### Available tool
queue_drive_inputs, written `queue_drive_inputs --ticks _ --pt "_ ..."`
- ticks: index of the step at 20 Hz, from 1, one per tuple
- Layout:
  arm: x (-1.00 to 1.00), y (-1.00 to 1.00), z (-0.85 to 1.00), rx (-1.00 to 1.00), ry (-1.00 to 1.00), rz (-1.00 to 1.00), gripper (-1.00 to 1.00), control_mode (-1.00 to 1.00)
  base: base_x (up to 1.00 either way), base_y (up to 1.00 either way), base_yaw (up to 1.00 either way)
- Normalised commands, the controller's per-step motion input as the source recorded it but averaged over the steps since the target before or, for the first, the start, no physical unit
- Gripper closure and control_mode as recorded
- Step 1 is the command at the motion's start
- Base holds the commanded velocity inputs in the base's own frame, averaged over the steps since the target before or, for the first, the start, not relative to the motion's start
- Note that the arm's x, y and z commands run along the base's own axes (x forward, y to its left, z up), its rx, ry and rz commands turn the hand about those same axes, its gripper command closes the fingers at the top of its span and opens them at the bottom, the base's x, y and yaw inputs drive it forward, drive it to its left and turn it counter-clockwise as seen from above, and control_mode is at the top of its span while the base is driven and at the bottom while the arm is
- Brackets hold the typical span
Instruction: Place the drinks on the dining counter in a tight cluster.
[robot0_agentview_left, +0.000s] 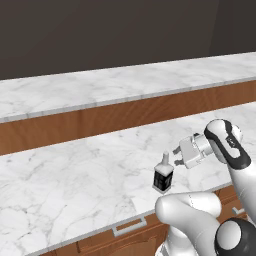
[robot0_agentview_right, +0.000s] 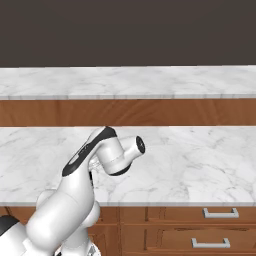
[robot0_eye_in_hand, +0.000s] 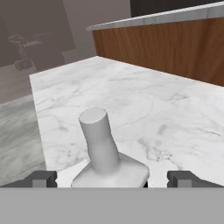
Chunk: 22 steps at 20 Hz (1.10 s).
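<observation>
White marble with grey veins forms the lower counter, above cabinets with wood drawer fronts and silver handles. A small dark square bottle with a pale grey neck and cap is seen standing upright on this lower counter, near its front edge. Just beside the bottle, on the side away from the handle below the front edge, the gripper is held level with the bottle's neck, its jaws spread wide and nothing grasped between them. In the hand view the bottle's neck and shoulder are framed between the two dark fingertips, with clear gaps on both sides, so no contact is made. Beyond the bottle, a higher marble slab, the dining counter, is carried on plain brown wood panels that rise from the back of the lower counter. That the bottle bears a label can be told, since its dark body shows white markings in the left base view.
</observation>
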Motion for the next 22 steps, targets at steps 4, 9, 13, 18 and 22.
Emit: queue_drive_inputs --ticks 4,9,13,18,22 --pt "0.21 0.00 0.00 0.00 0.00 -0.09 -1.00 -1.00 0.00 0.00 0.00" --pt "-0.01 0.00 0.00 0.00 0.00 -0.02 -1.00 -1.00 0.00 0.00 0.00" --pt "-0.16 0.00 -0.01 0.00 -0.01 0.00 -1.00 -1.00 0.00 0.00 0.00" --pt "-0.27 0.00 -0.01 0.00 -0.03 0.00 -1.00 -1.00 0.00 0.00 0.00" --pt "-0.12 0.00 0.00 0.00 -0.06 0.00 -1.00 -1.00 0.00 0.00 0.00"
